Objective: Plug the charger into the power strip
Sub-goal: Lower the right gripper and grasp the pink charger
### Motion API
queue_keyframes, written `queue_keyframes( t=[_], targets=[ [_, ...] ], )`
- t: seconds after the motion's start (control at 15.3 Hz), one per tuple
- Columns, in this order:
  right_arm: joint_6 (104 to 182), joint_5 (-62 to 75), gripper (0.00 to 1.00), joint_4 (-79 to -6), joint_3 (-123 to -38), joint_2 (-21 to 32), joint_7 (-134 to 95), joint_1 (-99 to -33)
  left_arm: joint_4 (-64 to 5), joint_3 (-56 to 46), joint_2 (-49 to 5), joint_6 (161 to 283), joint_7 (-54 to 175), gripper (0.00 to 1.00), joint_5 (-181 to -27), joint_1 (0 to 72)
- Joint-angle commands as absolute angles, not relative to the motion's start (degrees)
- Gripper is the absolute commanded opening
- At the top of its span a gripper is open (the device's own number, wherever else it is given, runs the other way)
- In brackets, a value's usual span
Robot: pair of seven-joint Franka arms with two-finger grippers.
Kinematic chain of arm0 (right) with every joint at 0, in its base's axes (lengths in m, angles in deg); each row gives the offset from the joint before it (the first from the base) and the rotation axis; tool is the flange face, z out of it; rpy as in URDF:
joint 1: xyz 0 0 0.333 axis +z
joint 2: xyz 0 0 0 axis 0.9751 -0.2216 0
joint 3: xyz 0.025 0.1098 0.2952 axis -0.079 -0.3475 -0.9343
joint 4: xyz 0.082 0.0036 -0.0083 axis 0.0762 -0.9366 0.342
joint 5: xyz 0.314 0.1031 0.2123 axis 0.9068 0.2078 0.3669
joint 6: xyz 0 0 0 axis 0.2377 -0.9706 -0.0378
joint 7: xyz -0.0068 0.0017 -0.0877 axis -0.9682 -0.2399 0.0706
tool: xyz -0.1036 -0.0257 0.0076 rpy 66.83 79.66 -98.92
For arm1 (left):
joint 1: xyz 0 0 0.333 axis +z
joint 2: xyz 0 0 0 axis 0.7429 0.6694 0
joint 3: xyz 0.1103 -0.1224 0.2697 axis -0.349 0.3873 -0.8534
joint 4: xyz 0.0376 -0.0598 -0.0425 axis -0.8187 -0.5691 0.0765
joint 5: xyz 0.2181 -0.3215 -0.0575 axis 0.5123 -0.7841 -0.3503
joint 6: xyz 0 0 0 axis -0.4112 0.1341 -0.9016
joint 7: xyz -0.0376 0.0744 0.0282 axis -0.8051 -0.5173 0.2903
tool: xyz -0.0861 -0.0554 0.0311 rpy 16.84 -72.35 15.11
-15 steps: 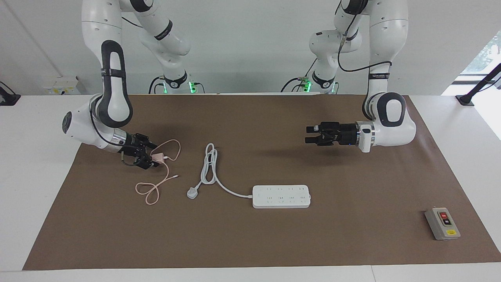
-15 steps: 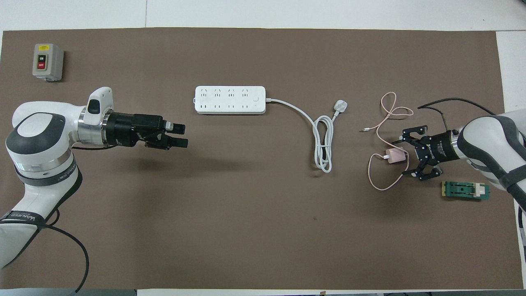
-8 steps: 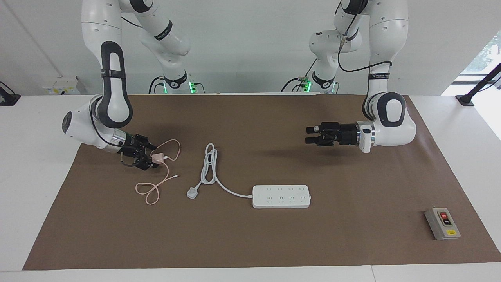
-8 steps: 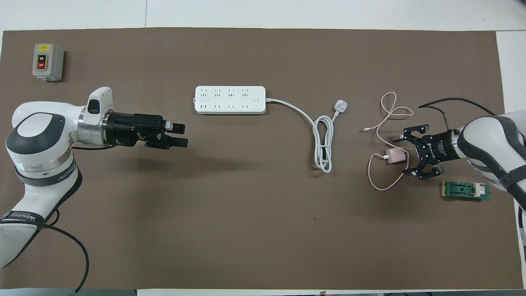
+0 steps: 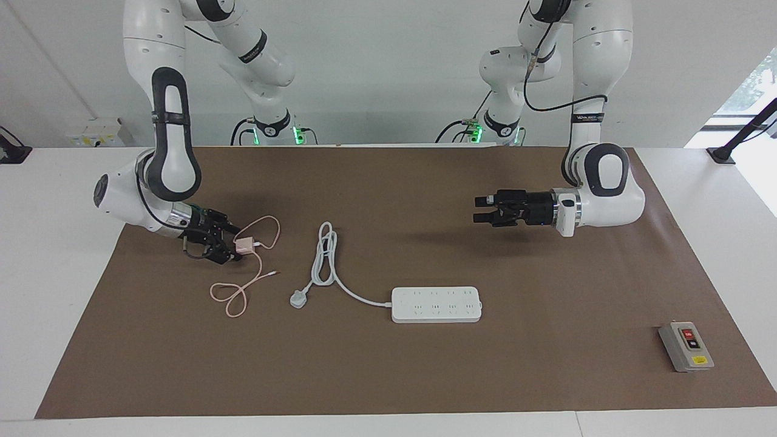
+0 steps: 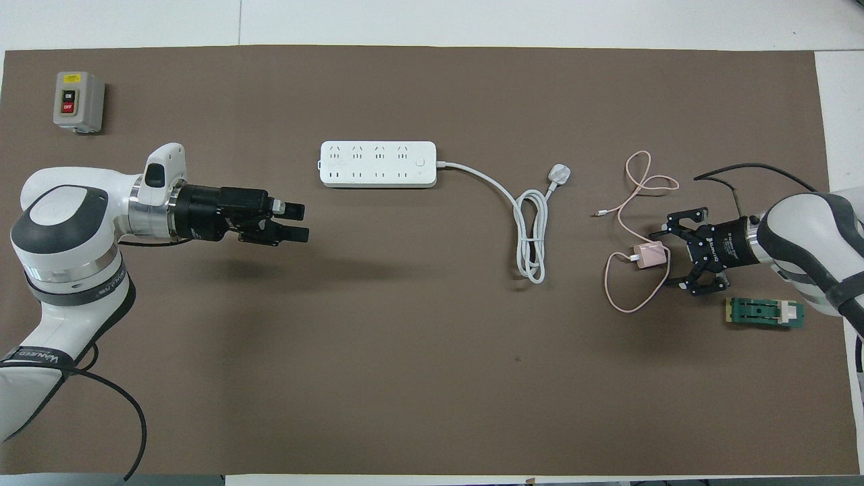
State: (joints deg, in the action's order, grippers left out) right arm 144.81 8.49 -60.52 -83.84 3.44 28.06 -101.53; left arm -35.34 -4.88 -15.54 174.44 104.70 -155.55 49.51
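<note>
right gripper [image 6: 665, 262] gaping around charger [image 6: 649, 255], perhaps not touching | light, rigid: pinching cube's sides | left gripper [image 5: 484, 215] waiting, fingers parted

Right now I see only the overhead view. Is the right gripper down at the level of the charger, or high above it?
Observer: The facing view shows the right gripper low, close to the mat, level with the charger, with its fingers open.
Operator: Is the charger lifted?
Observer: No, it lies on the mat and is not clamped.
Operator: How high is the left gripper?
Observer: The left gripper waits clearly above the mat, with its shadow under it, and is not over the power strip.
</note>
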Motion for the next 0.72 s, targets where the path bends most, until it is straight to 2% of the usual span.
queue_keyframes(
  t=[0.0,0.2,0.52,0.66],
  targets=[
    [145.74,10.12,0.93,-61.02,-84.44,3.39,25.84,-102.33,-36.85,-5.72,-16.57,175.7,105.13,1.0,-155.17,48.42],
    [145.74,10.2,0.82,-61.02,-84.44,3.39,25.57,-102.25,-36.77,-5.72,-16.57,176.22,104.87,1.0,-155.17,48.42],
    [145.74,10.12,0.29,-61.02,-84.53,3.39,24.43,-102.16,-36.59,-5.63,-16.48,177.99,104.6,1.0,-155.17,48.42],
    [145.83,10.12,0.12,-61.02,-84.44,3.39,24.34,-101.98,-36.68,-5.63,-16.48,178.07,104.43,1.0,-155.17,48.42]
  ],
)
